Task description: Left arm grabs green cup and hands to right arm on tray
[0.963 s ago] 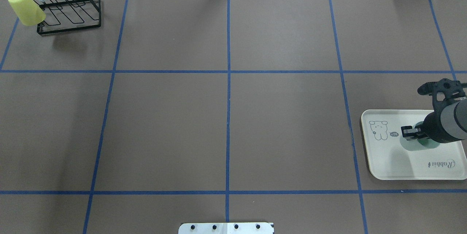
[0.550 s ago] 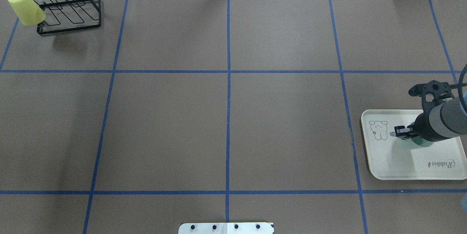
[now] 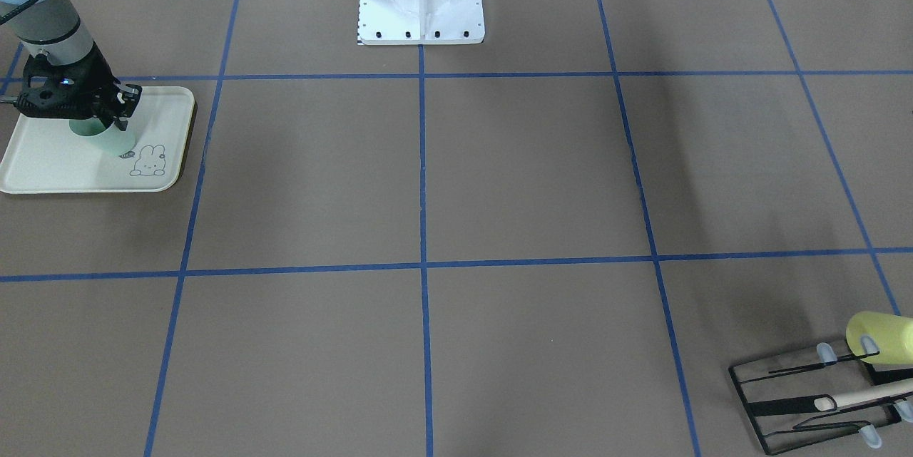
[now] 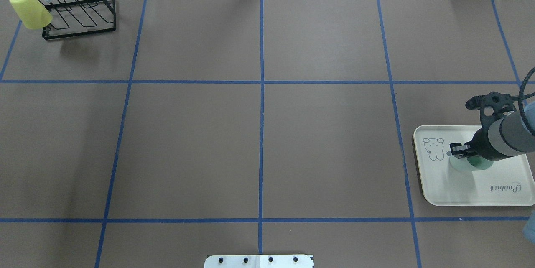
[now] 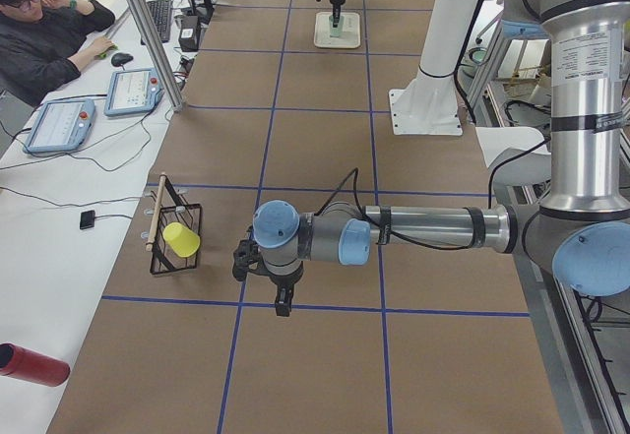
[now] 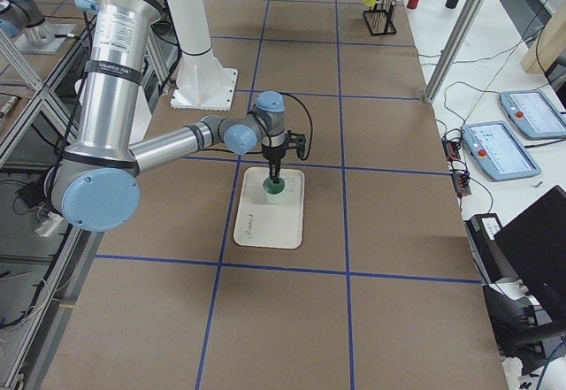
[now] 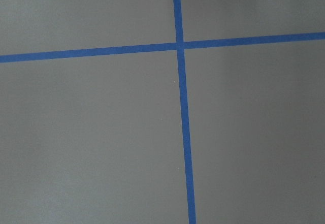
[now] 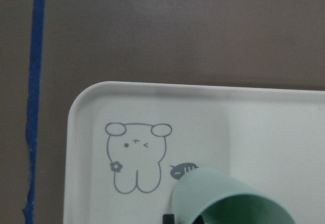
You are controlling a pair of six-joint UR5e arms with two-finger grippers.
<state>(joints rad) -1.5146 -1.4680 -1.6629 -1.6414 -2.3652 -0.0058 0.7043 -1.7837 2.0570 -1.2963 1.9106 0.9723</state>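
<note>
You're nearly done imo: handover looks finished, right gripper (image 4: 459,151) opening at the green cup's rim, low over the tray (image 4: 443,188) near the bunny (image 4: 434,149) (touching or not, can't tell), so only release + retreat left; left gripper (image 5: 282,301) hangs well apart, spread or pressed together can't tell.

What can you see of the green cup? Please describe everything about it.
The green cup is a pale mint tumbler, smooth like plastic, slightly tapered, with no handle. Its open mouth faces up and its narrower base points down at the cream tray, close beside the bunny drawing. The right gripper comes from above and has its fingers parted at the cup's rim. In the front-facing view it looks slightly tilted. I cannot tell whether the base touches the tray.
</note>
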